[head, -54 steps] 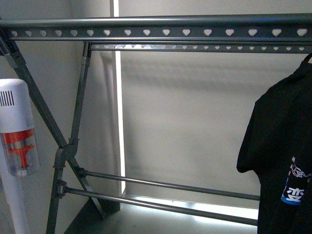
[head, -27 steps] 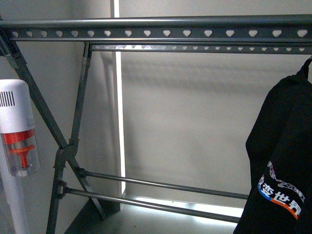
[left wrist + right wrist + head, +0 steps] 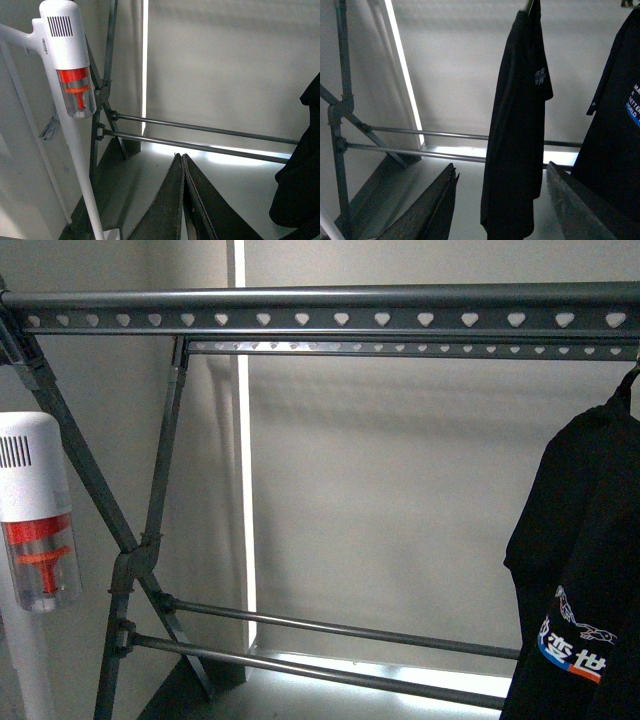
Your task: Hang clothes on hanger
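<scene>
The grey metal rack [image 3: 320, 312] spans the front view, its top rails pierced by heart-shaped holes. A black T-shirt [image 3: 585, 570] with white and blue print hangs from it at the far right. In the right wrist view a black T-shirt [image 3: 517, 125] hangs edge-on from the rail, directly beyond the gap of my open, empty right gripper [image 3: 502, 170]; a second black shirt [image 3: 617, 120] with blue print hangs beside it. My left gripper [image 3: 179, 156] is shut and empty, pointing at the rack's lower bars [image 3: 200, 130]. Neither gripper shows in the front view.
A white upright vacuum [image 3: 35, 530] with a red-orange clear section stands at the left by the rack's slanted leg [image 3: 85, 460]; it also shows in the left wrist view [image 3: 70, 75]. Thin lower bars [image 3: 330, 630] cross low down. A grey wall with a bright vertical strip is behind.
The view has shifted slightly upward, so the rack sits a little lower in frame. The hanging shirt at the right has swung and turned, its print moving left.
</scene>
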